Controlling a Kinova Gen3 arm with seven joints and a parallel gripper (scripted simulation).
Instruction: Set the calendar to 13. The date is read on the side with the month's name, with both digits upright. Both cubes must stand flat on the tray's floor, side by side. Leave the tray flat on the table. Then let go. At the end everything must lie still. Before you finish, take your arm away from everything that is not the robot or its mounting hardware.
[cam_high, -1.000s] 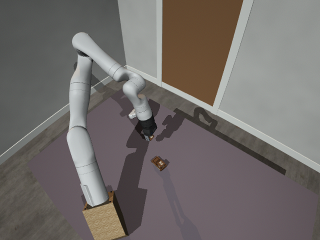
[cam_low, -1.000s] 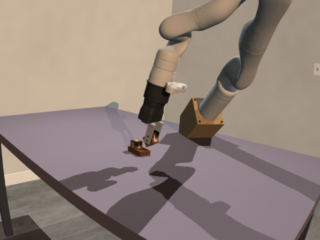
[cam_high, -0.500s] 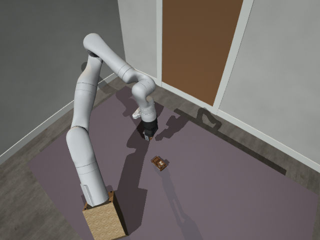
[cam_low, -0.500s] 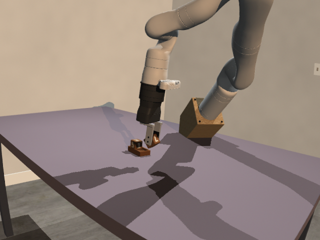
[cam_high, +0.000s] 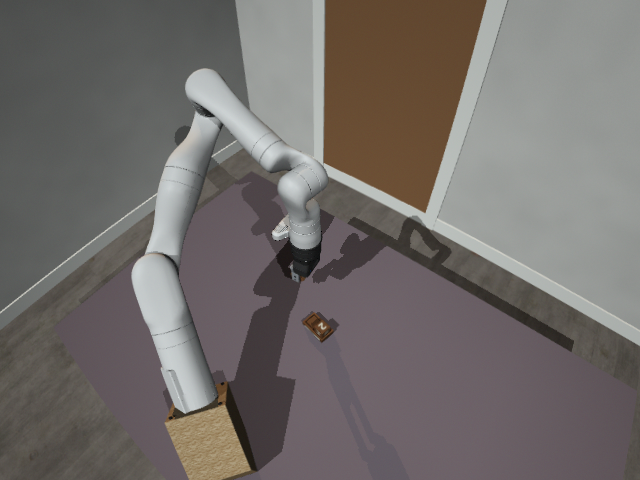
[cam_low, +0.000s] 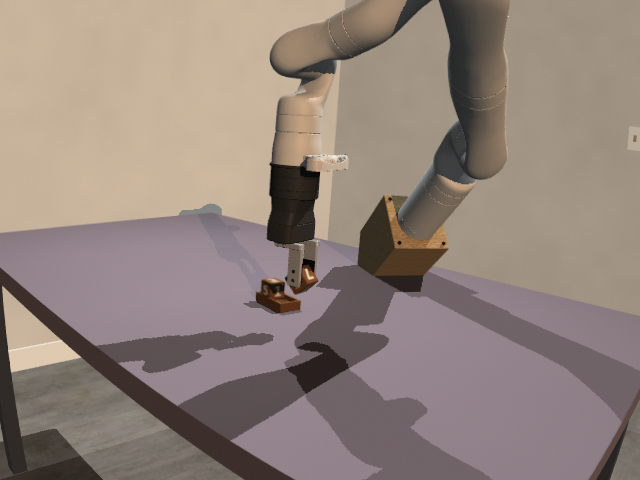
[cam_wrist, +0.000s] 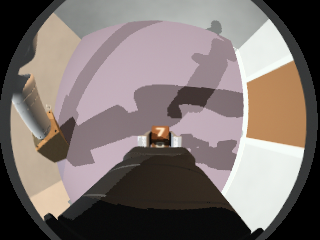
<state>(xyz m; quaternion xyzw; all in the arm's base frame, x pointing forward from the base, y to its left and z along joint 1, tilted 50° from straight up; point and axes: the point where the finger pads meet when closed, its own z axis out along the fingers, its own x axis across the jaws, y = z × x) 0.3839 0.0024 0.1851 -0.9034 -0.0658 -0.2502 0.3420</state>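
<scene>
Since we work outward from the nearest view, we start at the gripper (cam_low: 301, 276), which pinches a cube (cam_low: 308, 279) between its fingers; the wrist view shows that cube's (cam_wrist: 159, 135) orange face with a 7 just past the dark gripper body. From the exterior view we see the cube held tilted, one corner down, hanging just above the table (cam_low: 155, 268) and just beside the tray (cam_low: 279, 301). That tray sits flat on the table with the other cube (cam_low: 271, 287) standing in one half of it; from the top view this second cube shows a 2 upward, and the other half of the tray looks free. We judge the cubes to be small, stiff, light wooden blocks with smooth faces, so a pinch across two opposite flat faces should hold best, while a grip on edges would likely let one twist. We cannot read the month side from these views. Beyond, the arm's wooden base block (cam_low: 400, 240) stands well apart from the tray.
</scene>
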